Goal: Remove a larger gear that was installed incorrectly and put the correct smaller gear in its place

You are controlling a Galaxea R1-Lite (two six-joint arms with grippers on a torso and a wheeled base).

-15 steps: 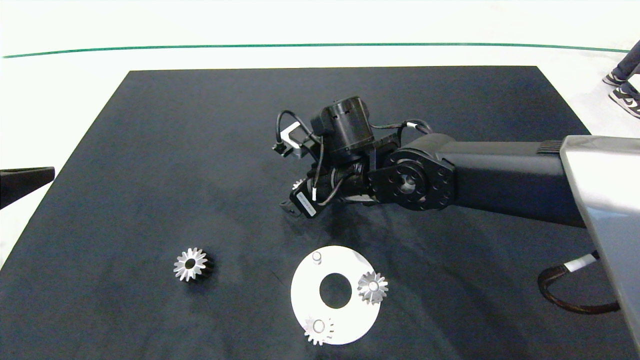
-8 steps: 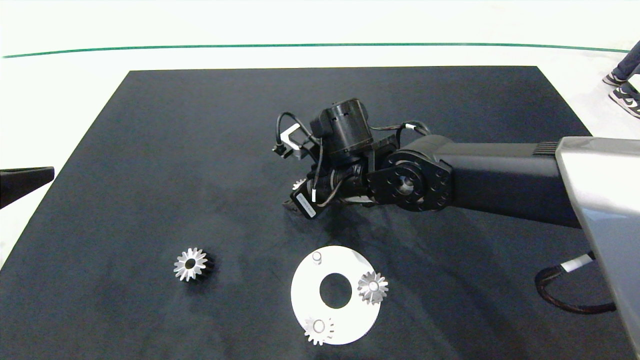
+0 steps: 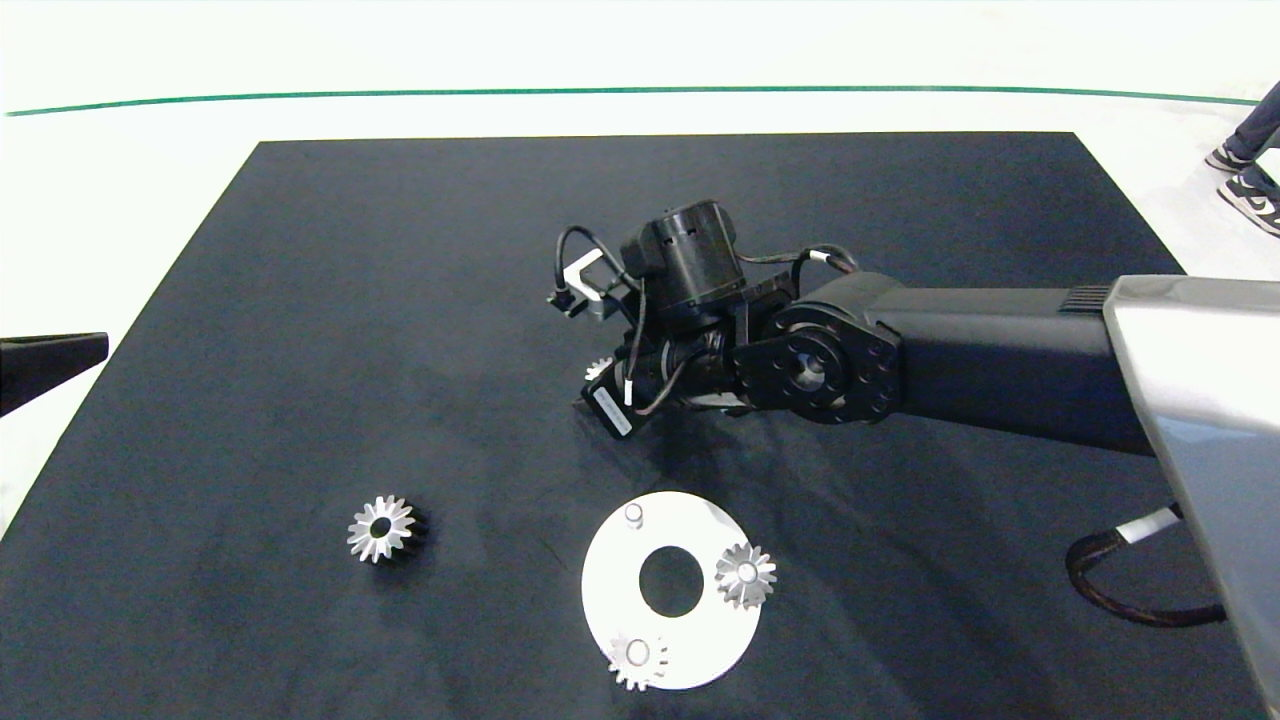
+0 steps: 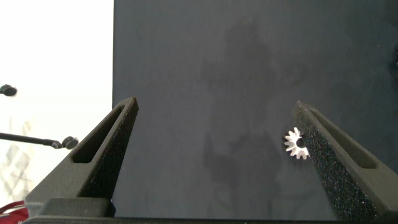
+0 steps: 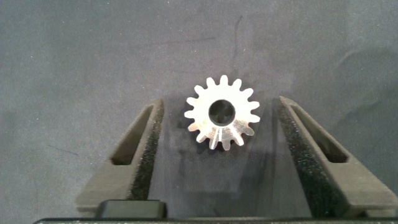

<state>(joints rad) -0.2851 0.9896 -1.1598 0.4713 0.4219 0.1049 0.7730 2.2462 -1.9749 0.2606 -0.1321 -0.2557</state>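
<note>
Over the middle of the black bench (image 3: 300, 300), the right end effector (image 5: 219, 152) has sunk a little in the last second and now stands open, its fingers either side of the smaller gear (image 5: 222, 111) without touching it. By my judgement the pick-up is imminent: the larger gear (image 3: 382, 529) lies discarded well to the left, and the white plate (image 3: 690, 530) has one peg (image 3: 633, 514) bare. At the bench's left edge, the left end effector (image 4: 214, 155) idles open.

Black surface (image 3: 400, 300) before me; white ring plate (image 3: 610, 600) with centre hole, carrying two small silver gears (image 3: 745, 575) (image 3: 637, 660) on pegs, one bare peg (image 3: 633, 514). Green floor line (image 3: 400, 95). Person's shoes (image 3: 1245, 185), far corner.
</note>
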